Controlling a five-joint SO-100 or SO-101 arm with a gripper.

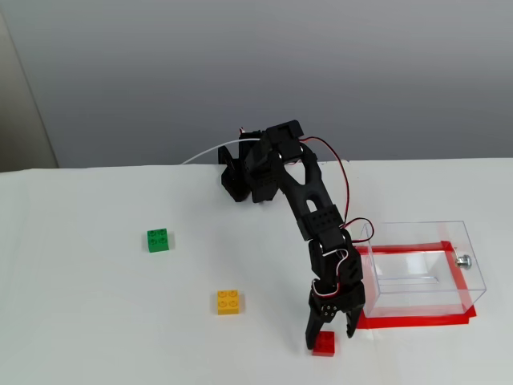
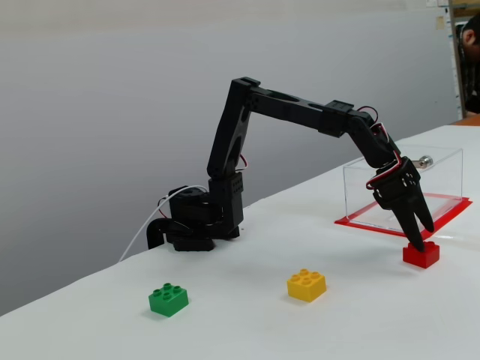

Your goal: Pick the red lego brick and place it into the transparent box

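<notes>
A: Where are we standing with the red lego brick [image 1: 325, 344]?

B: It is sitting on the white bench [image 1: 96, 321], just beside the near corner of the transparent box [image 1: 421, 277], outside the red tape frame [image 1: 413, 319] around that box. Our end effector [image 1: 327, 335] is hanging right over the brick, with its fingers spread and one tip over its edge and the other clear of it. In the side fixed view the tips [image 2: 415, 244] are reaching down to the studs of the brick [image 2: 421, 254], but we cannot tell if they are already touching it.

A: What are we risking from here?

B: We are judging that one finger may be landing on top of the brick instead of beside it; then the closing would push the brick away or tip it. Also, the box wall is near, so a wide lift could be knocking the box off its tape frame.

A: And the yellow brick [image 1: 228, 301] and the green brick [image 1: 158, 240]?

B: They are lying well apart from the box, not in our way.

A: Are we reading any label?

B: No, we are seeing no writing anywhere.
</notes>
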